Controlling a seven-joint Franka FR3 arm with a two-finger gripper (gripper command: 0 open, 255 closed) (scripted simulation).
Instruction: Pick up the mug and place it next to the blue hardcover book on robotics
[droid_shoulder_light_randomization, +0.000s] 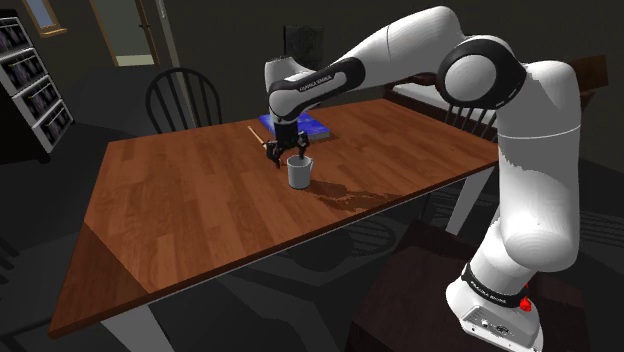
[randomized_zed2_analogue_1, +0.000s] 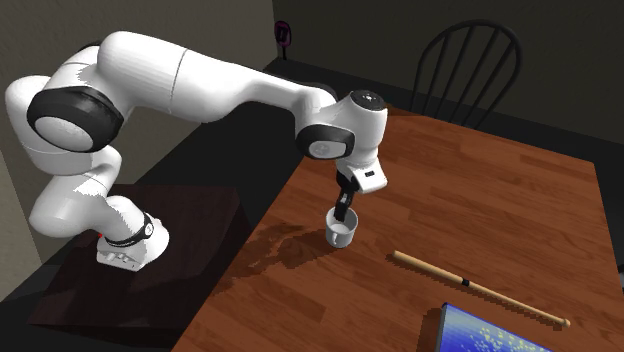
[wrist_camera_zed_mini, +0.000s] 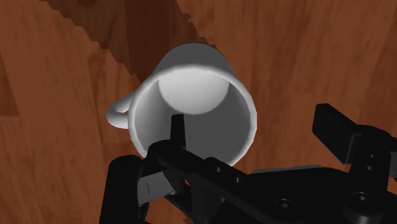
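One white mug (droid_shoulder_light_randomization: 299, 173) stands upright on the bench (droid_shoulder_light_randomization: 180, 210), apart from the blue book (droid_shoulder_light_randomization: 305, 126). The pincer (droid_shoulder_light_randomization: 289, 152) hangs over it, spread wide and gripping nothing: one finger (wrist_camera_zed_mini: 178, 130) inside the rim, the other outside.

Table (droid_shoulder_light_randomization: 180, 200): reddish-brown wood with the grain showing, smooth with a faint sheen, spread beneath the hand.
Mug (wrist_camera_zed_mini: 191, 108): plain pale grey, smooth and matt, material not evident, directly under the hand.
Gripper (randomized_zed2_analogue_1: 345, 208): all black, matt, with hard flat faces.
Arm (randomized_zed2_analogue_1: 200, 80): white shell behind the hand, smooth with soft glossy highlights; its joints are dark and duller.
Stick (randomized_zed2_analogue_1: 480, 290): pale wood, smooth and round, lying between the hand and the book.
Book (randomized_zed2_analogue_1: 490, 335): blue cover with pale flecks, smooth, beyond the stick from the hand.
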